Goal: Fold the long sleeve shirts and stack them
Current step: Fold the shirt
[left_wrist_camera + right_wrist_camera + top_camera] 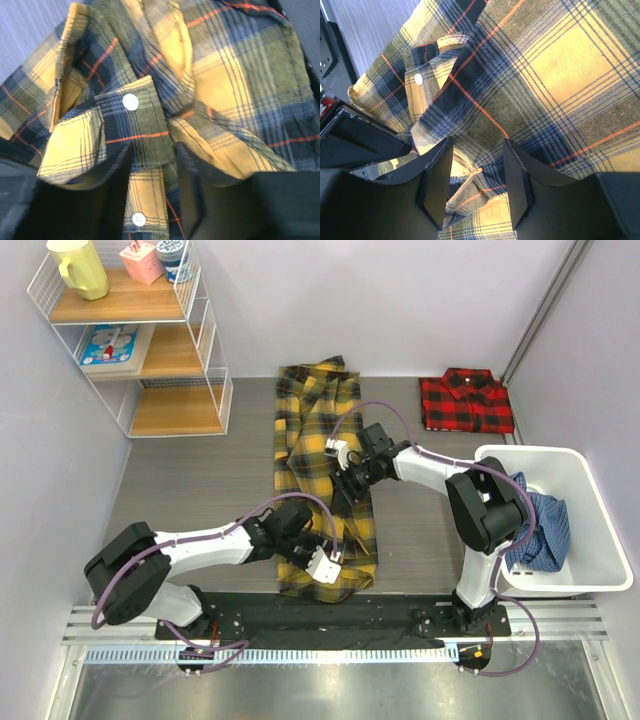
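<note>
Yellow shirt (320,430) lies lengthwise mid-table (200,480), rumpled, collar end away from the arm bases. Red shirt (467,400) sits folded at the far right, well apart from the yellow one.

Left gripper (154,150) is down on the near end of the yellow shirt. Its jaws are about half apart, and a buttoned strip (145,135) of the shirt fills the gap, touching both fingers. Whether the strip is actually pinched, cannot tell.

Right gripper (476,150) is down on the shirt's middle. Its jaws are also about half apart, tips on the cloth, plaid showing across the gap, no pinch seen.

White bin (600,540) stands at the right edge with blue cloth (540,530) in it. Wire shelf (130,340) stands far left.
</note>
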Controlling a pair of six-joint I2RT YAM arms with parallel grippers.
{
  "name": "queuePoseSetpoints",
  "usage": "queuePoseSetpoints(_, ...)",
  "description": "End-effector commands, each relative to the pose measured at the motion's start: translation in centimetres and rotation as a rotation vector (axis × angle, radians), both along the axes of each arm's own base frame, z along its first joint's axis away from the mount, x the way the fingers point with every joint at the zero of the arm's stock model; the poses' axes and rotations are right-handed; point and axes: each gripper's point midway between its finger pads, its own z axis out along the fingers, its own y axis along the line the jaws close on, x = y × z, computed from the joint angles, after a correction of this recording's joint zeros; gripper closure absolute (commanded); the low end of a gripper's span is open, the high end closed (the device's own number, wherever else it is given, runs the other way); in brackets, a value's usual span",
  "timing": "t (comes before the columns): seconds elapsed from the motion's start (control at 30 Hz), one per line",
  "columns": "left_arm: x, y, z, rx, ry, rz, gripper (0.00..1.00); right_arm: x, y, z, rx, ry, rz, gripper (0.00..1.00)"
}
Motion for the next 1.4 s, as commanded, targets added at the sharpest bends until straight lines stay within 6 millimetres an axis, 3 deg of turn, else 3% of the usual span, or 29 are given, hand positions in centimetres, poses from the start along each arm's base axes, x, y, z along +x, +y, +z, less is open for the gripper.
queuePoseSetpoints(0.0,1.0,-2.7,3.2,-0.115,-0.018,0.000,0.71,1.4,0.9,1.1,0.022,-0.047,-0.003,0.50)
queuePoseSetpoints(0.2,-0.4,-2.8,6.1,-0.160,0.105,0.064,0.98,1.6,1.0,0.9,-0.003,-0.071,0.000,0.50)
queuePoseSetpoints(0.3,-1.9,-2.1,6.6,-0.124,0.191,0.060,1.00,1.7,1.1,0.6,-0.028,-0.087,-0.007,0.50)
queuePoseSetpoints(0.5,-4.4,-1.0,5.3,-0.053,0.353,0.068,0.98,0.7,1.8,-1.0,-0.104,-0.109,0.024,0.49)
queuePoseSetpoints(0.53,-4.5,-0.7,4.8,-0.029,0.376,0.093,0.96,0.5,1.9,-1.3,-0.115,-0.116,0.032,0.48)
queuePoseSetpoints(0.6,-4.3,-0.2,4.3,-0.001,0.383,0.128,0.80,0.1,2.0,-1.6,-0.135,-0.127,0.046,0.45)
queuePoseSetpoints(0.63,-4.3,0.0,4.6,-0.009,0.398,0.145,0.69,0.2,2.0,-1.3,-0.134,-0.132,0.047,0.43)
queuePoseSetpoints(0.67,-3.9,0.5,4.8,-0.018,0.408,0.169,0.51,0.3,1.9,-1.1,-0.136,-0.138,0.047,0.39)
queuePoseSetpoints(0.77,-3.3,1.3,7.4,-0.080,0.389,0.206,0.34,1.3,1.2,2.2,-0.105,-0.231,0.048,0.34)
queuePoseSetpoints(0.8,-3.6,2.1,7.6,-0.064,0.391,0.213,0.32,1.5,0.6,3.0,-0.101,-0.265,0.051,0.32)
queuePoseSetpoints(0.83,-3.5,2.8,7.8,-0.059,0.378,0.230,0.30,2.1,-0.1,5.7,-0.074,-0.361,0.056,0.30)
queuePoseSetpoints(0.87,-3.6,3.4,8.8,-0.083,0.336,0.217,0.28,2.2,-0.7,6.9,-0.067,-0.415,0.066,0.27)
queuePoseSetpoints(0.9,-4.4,4.7,8.2,-0.040,0.343,0.220,0.27,1.9,-1.5,7.3,-0.074,-0.457,0.075,0.26)
queuePoseSetpoints(0.93,-4.7,5.4,8.1,-0.031,0.332,0.223,0.26,1.6,-2.2,10.3,-0.039,-0.556,0.074,0.23)
queuePoseSetpoints(1.0,-5.7,7.4,7.3,0.004,0.296,0.213,0.21,0.5,-3.2,10.9,-0.029,-0.651,0.117,0.01)
queuePoseSetpoints(1.07,-5.9,8.6,6.5,0.028,0.264,0.219,0.18,-1.3,-3.5,12.5,0.030,-0.729,0.175,0.00)
queuePoseSetpoints(1.1,-6.0,9.0,6.4,0.020,0.233,0.206,0.17,-2.3,-3.8,11.4,0.030,-0.719,0.195,0.00)
queuePoseSetpoints(1.17,-6.0,9.7,5.3,0.039,0.211,0.210,0.14,-4.2,-3.8,11.7,0.061,-0.779,0.318,0.00)
queuePoseSetpoints(1.3,-5.6,9.9,4.3,0.048,0.181,0.209,0.07,-10.2,-5.4,6.0,-0.030,-0.724,0.593,0.00)
queuePoseSetpoints(1.37,-5.8,9.9,3.5,0.061,0.176,0.175,0.05,-10.3,-4.9,5.1,-0.015,-0.818,0.604,0.00)
